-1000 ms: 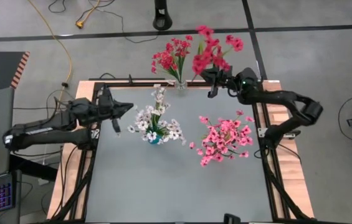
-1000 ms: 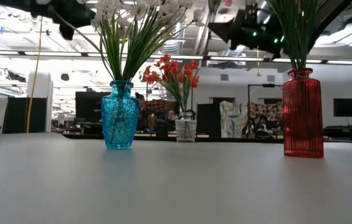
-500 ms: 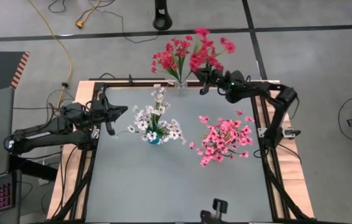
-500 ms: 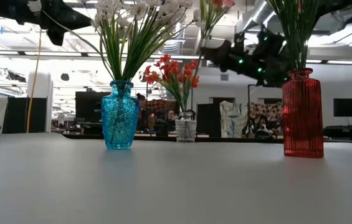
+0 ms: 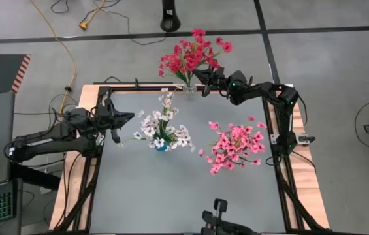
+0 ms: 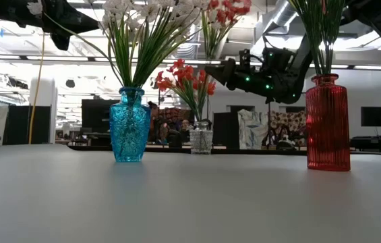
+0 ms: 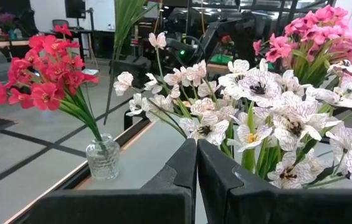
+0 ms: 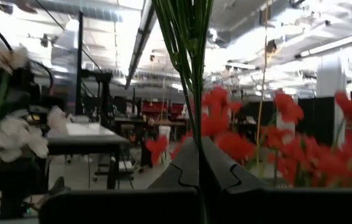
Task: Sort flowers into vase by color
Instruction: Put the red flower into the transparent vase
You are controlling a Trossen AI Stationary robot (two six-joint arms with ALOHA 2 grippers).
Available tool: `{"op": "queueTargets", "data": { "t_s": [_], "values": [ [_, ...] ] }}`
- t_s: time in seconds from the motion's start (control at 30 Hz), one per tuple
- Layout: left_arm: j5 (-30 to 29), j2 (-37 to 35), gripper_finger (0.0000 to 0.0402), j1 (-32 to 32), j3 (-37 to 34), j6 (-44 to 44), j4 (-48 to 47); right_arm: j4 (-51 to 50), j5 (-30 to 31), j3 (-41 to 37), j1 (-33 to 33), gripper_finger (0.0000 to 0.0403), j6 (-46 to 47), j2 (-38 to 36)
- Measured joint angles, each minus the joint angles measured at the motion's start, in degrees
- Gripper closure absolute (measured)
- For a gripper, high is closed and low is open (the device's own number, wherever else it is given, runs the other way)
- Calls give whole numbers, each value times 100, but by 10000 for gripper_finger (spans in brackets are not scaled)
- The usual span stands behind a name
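A red sprig (image 5: 205, 47) stands above my right gripper (image 5: 204, 83), which is shut on its green stems near the table's far edge, just right of the clear glass vase (image 5: 189, 89). That vase (image 6: 201, 140) holds more red flowers (image 6: 185, 75). White flowers (image 5: 162, 127) stand in the blue vase (image 6: 129, 125). Pink flowers (image 5: 234, 146) stand in the red vase (image 6: 327, 123). My left gripper (image 5: 123, 118) is shut and hovers left of the white flowers, touching nothing. My right gripper pinches the red sprig's bunched green stems (image 8: 197, 127) low down between its two fingers. The fingers reach in level from the table's right, lying across the stems. The sprig is lifted clear and stands roughly upright, with its blossoms (image 6: 226, 11) above the gripper.
The three vases stand apart on the grey table (image 5: 171, 189), the clear one at the far edge, the blue one left of centre, the red one to the right. A dark mount (image 5: 220, 219) sits at the near edge. The near half of the table holds nothing else.
My right gripper has carried the red sprig along the far edge toward the table's left and now stands beside the clear vase. It has stayed shut on the stems. The sprig's blossoms now sit next to the red flowers in that vase. My left gripper drew back slightly toward the left edge.
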Motion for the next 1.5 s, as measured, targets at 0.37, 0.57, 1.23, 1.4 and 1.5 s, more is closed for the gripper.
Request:
{"op": "queueTargets", "data": {
  "t_s": [0.37,0.57,1.23,1.4,1.5],
  "values": [
    [4,0,401,2,0,-11,4,-443,73,-2,-151,381,-11,-2],
    [7,0,402,2,0,-13,7,-1034,304,-2,-96,381,-463,-2],
    [-2,0,401,2,0,-13,11,-2006,617,-2,18,291,-660,-2],
    [-4,0,401,2,0,-13,11,-2016,617,-2,26,253,-660,-4],
    [-7,0,401,2,0,-13,11,-2030,617,-2,26,233,-639,-7]
  ]
}}
